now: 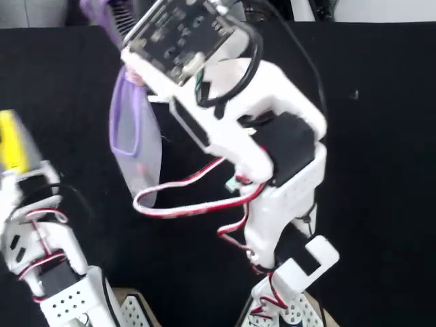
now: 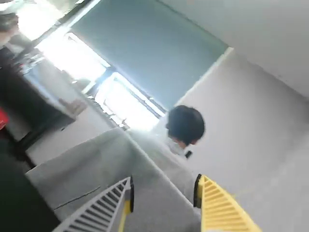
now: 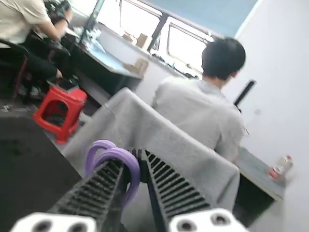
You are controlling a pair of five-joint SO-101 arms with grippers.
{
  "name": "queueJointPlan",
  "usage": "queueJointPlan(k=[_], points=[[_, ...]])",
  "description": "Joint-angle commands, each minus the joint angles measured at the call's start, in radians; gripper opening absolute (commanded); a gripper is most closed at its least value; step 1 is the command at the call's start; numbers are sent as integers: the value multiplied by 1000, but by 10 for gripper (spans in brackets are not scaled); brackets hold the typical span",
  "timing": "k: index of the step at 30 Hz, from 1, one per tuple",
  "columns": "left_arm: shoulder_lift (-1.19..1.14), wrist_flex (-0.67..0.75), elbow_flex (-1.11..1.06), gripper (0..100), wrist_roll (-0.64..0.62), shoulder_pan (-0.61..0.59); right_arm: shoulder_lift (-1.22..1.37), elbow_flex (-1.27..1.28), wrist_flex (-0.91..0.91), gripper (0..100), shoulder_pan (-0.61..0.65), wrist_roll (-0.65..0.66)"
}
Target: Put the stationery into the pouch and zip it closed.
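Listing L to R, high view.

Item 1: left gripper (image 2: 164, 182), at table's (image 1: 381, 170) L edge, pointing up; yellow and white fingers (image 2: 219, 208) stand apart, nothing between.

Item 2: purple pouch (image 1: 136, 146), hanging in air above black table, top end up.

Item 3: right gripper (image 3: 137, 154), high over table centre, clamped on pouch's purple loop.

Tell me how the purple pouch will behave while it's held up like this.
The pouch hangs limp below the right pincer, so it is probably soft and floppy. Pinched only by its purple loop, it will likely swing when carried. It looks thin and flat, so probably light.
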State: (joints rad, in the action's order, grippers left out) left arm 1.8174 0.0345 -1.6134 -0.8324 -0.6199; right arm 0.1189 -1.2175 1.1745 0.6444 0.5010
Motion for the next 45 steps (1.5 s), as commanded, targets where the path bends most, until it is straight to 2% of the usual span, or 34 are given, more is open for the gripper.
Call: queueJointPlan(k=[1, 5, 11, 15, 19, 25, 31, 35, 38, 45], points=[[6, -199, 61, 223, -166, -79, -13, -12, 72, 12, -117, 8], [6, -396, 99, 223, -144, -27, -1, -1, 143, 12, -198, 9], [6, -647, 206, 223, 244, 180, 56, 47, 203, 12, -206, 9], [6, -773, 219, 223, 302, 291, 71, 2, 149, 12, -235, 9], [6, -726, 130, 223, 301, 294, 71, -82, 121, 12, -269, 5], [6, -559, -19, 223, 301, 297, 71, -297, 92, 12, -359, 9], [6, -555, -27, 223, 301, 294, 70, -426, 18, 14, -506, 14], [6, -555, -27, 223, 301, 294, 30, -418, -38, 12, -606, 95], [6, -555, -27, 223, 301, 294, -39, -383, -81, 12, -677, 100], [6, -557, -31, 227, 305, 302, -326, -189, -117, 12, -709, 100]])
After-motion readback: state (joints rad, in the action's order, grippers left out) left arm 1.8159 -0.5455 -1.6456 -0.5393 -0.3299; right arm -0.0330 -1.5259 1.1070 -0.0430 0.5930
